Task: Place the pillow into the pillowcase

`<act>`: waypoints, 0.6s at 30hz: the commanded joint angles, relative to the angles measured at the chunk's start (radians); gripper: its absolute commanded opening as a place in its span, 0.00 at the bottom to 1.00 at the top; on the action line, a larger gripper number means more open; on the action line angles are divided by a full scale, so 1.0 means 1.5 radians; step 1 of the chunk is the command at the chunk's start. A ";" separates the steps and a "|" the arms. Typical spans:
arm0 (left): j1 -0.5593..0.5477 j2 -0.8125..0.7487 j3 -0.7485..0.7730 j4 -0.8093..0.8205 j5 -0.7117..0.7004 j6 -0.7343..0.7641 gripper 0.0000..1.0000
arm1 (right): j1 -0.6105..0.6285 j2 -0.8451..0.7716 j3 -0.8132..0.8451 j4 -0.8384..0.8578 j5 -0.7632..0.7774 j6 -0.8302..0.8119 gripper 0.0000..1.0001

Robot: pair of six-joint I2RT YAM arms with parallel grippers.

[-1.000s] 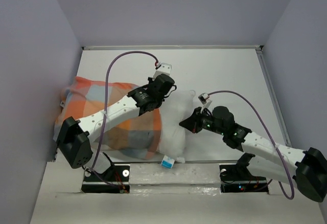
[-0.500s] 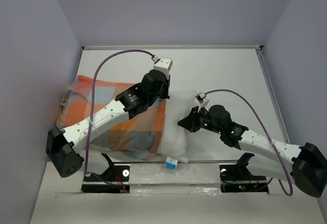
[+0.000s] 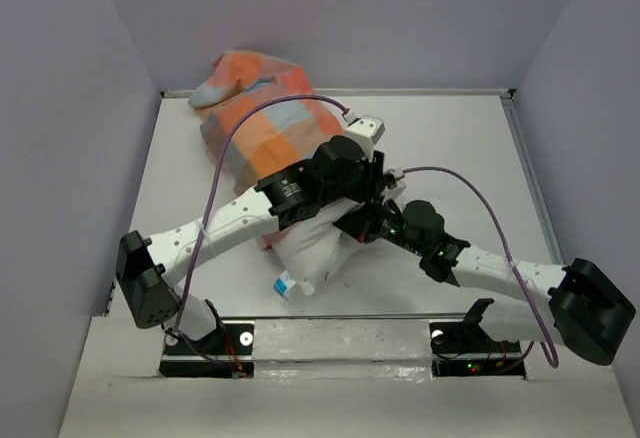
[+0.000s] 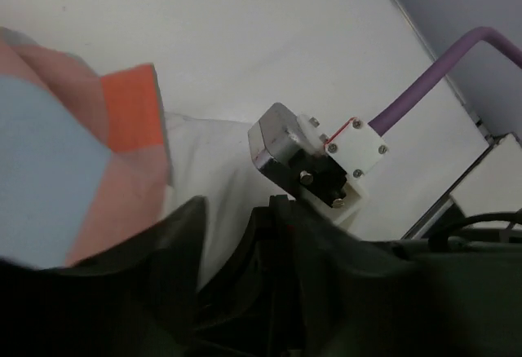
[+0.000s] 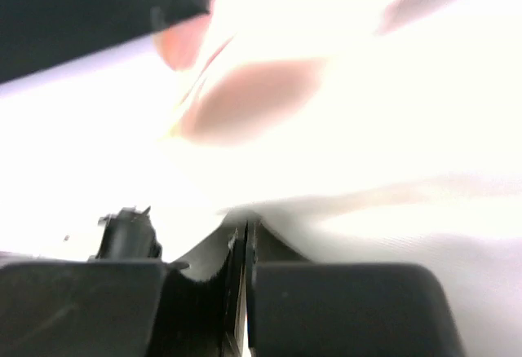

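The checked orange, blue and grey pillowcase point(image 3: 255, 108) is bunched high at the back left, reaching above the table's far edge. It covers most of the white pillow point(image 3: 310, 253), whose bare end with a blue tag point(image 3: 283, 283) points toward the front. My left gripper point(image 3: 372, 186) sits over the pillow's right side. In the left wrist view its jaws point(image 4: 232, 226) stand apart with white pillow point(image 4: 204, 145) showing between them and the pillowcase point(image 4: 65, 169) off to the left. My right gripper point(image 3: 352, 226) is shut on a fold of the pillow point(image 5: 367, 129), its jaws point(image 5: 245, 226) pressed together.
The white table point(image 3: 450, 148) has a raised rail along the back point(image 3: 420, 91) and the right side point(image 3: 530, 188), with grey walls all round. Purple cables point(image 3: 470, 188) loop over both arms. The right wrist's camera block point(image 4: 314, 161) shows close in front of the left gripper.
The pillow and pillowcase have swung from lying at the left to bunched up toward the back. Both arms have moved together at the middle. The left jaws have come apart.
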 commanded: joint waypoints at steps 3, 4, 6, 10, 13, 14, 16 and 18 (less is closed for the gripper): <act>-0.035 0.000 0.027 0.084 -0.025 -0.017 0.99 | -0.003 -0.116 -0.045 -0.085 0.236 0.018 0.04; -0.034 -0.022 0.006 0.090 -0.068 -0.018 0.99 | -0.003 -0.139 -0.043 -0.119 0.250 -0.021 0.10; -0.015 -0.105 -0.074 0.096 -0.119 -0.039 0.99 | -0.003 -0.211 -0.017 -0.237 0.278 -0.094 0.40; 0.104 -0.275 -0.239 0.116 -0.146 -0.079 0.99 | -0.003 -0.267 0.059 -0.455 0.262 -0.183 0.77; 0.236 -0.362 -0.323 0.120 -0.149 -0.092 0.99 | 0.007 -0.254 0.133 -0.554 0.202 -0.233 0.80; 0.272 -0.375 -0.338 0.129 -0.109 -0.097 0.99 | 0.018 -0.230 0.167 -0.569 0.192 -0.245 0.80; 0.332 -0.394 -0.378 0.167 -0.069 -0.106 0.99 | 0.086 -0.203 0.200 -0.591 0.223 -0.259 0.81; 0.414 -0.366 -0.397 0.207 -0.006 -0.112 0.99 | 0.140 -0.145 0.267 -0.626 0.304 -0.292 0.82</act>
